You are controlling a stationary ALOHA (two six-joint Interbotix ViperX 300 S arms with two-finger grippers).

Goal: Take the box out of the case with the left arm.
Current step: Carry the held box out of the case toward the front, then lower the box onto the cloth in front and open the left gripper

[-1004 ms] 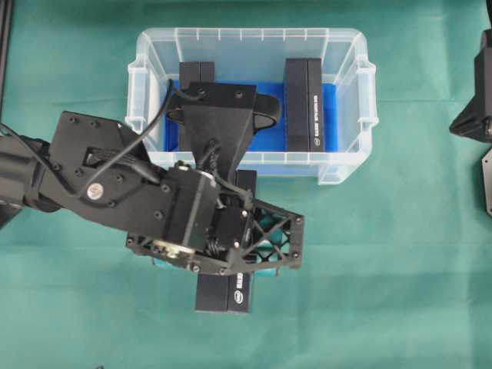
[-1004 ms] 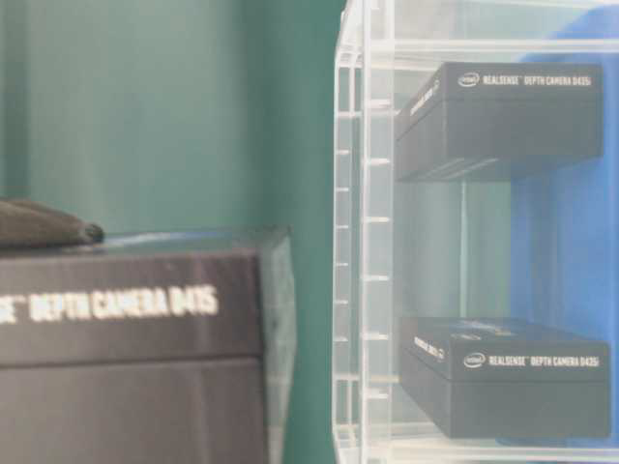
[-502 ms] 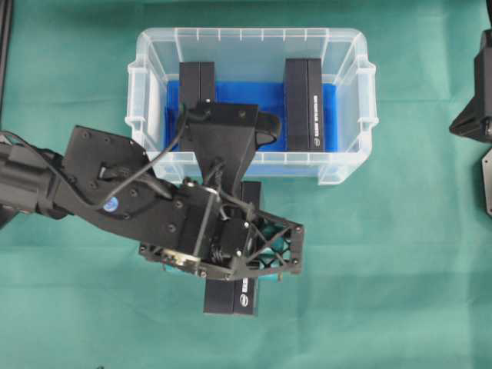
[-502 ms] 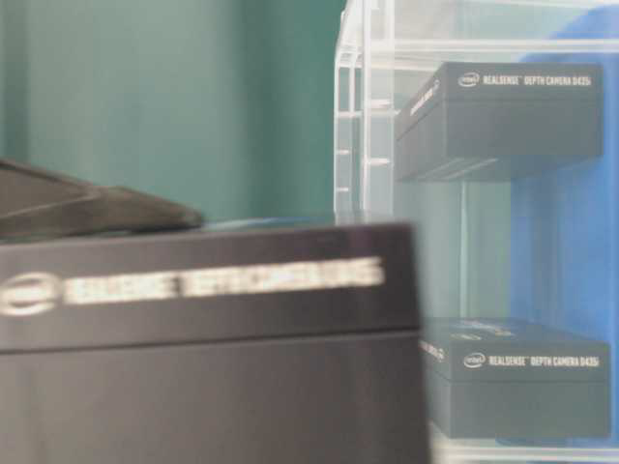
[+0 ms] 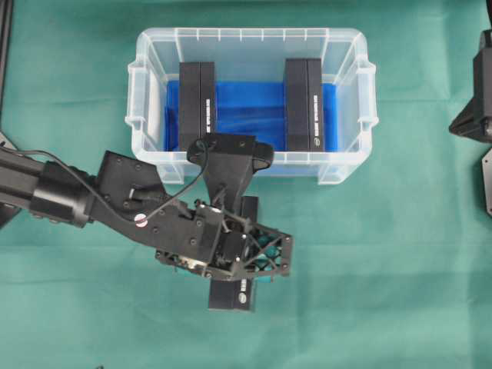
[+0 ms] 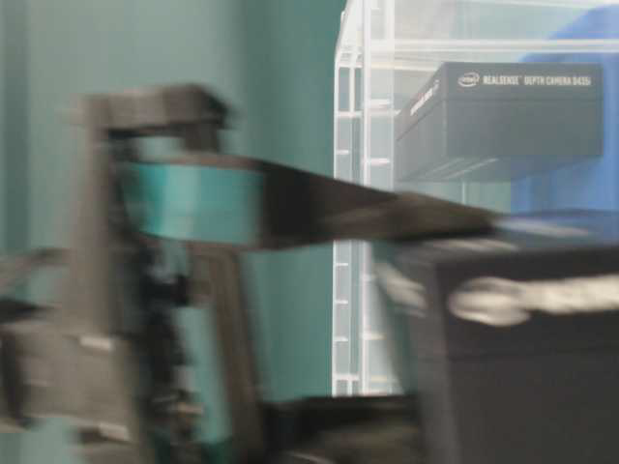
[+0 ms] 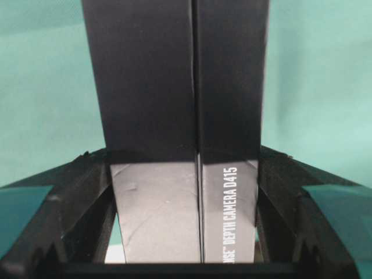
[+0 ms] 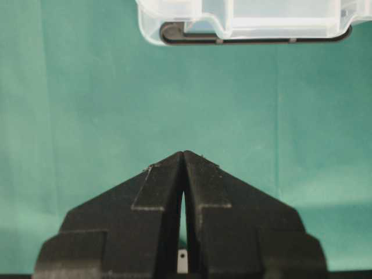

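The left gripper is clamped on a long black box, its lattice-framed fingers pressing the box's two long sides. In the left wrist view the box runs straight up the middle between the two dark fingers, with teal pads showing at the lower corners and white lettering along one face. From above, the box sits outside the case, over the green cloth at about 6 o'clock from the tub's front wall, with its near end sticking out below the gripper at 6 o'clock. Whether it rests on the cloth or hangs just above it cannot be told. The left arm stretches off toward 9 o'clock.

Inside the case two more black boxes stand on the blue floor sheet: one at the 9 o'clock side, one at the 3 o'clock side, well apart.

The table-level view is heavily blurred; the held box and a teal pad fill the foreground.

The right gripper has its jaws pressed together with nothing between them, above bare cloth, with the case's rim at 12 o'clock.
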